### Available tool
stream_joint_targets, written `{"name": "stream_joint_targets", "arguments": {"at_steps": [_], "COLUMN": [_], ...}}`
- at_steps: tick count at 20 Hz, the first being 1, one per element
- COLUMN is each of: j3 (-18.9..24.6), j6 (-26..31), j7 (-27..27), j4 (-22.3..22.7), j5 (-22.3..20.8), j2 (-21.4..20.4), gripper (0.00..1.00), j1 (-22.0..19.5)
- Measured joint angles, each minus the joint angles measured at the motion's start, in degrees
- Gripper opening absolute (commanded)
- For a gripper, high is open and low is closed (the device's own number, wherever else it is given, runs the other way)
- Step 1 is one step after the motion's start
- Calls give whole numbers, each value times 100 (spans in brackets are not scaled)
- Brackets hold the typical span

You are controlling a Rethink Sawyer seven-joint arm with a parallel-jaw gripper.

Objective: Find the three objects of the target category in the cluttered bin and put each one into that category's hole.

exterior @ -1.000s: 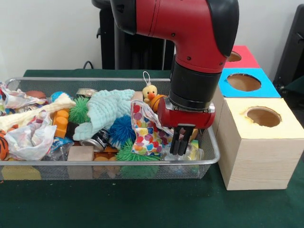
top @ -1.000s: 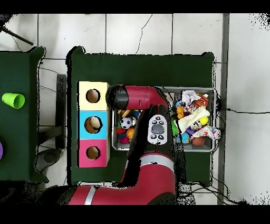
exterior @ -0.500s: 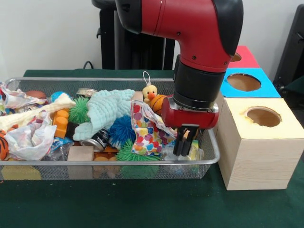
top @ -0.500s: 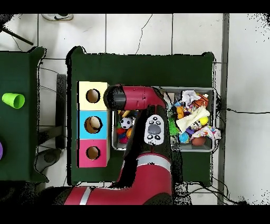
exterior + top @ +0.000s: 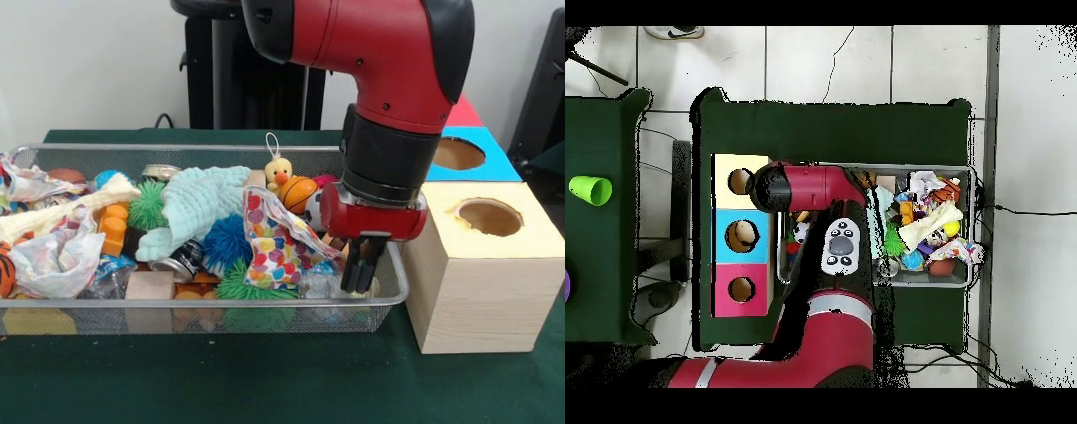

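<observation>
Gripper (image 5: 361, 276) hanging at the bin's (image 5: 265, 306) right end beside the yellow box (image 5: 484, 265), fingers pressed together, seemingly empty | bags (image 5: 53, 256) lying far left, one nearer, probably awaiting search

The gripper (image 5: 362, 276) is moving sideways along the bin (image 5: 388, 291), away from the polka-dot cloth (image 5: 281, 243) and toward the yellow-topped wooden box (image 5: 481, 265). The arm is uncovering the small basketball (image 5: 298, 193) behind it.
</observation>
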Motion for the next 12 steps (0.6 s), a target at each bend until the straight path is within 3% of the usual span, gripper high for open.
{"name": "stream_joint_targets", "arguments": {"at_steps": [12], "j3": [-21], "j6": [-442], "j7": [0], "j4": [93], "j5": [1], "j2": [14], "gripper": [0], "j1": [16]}}
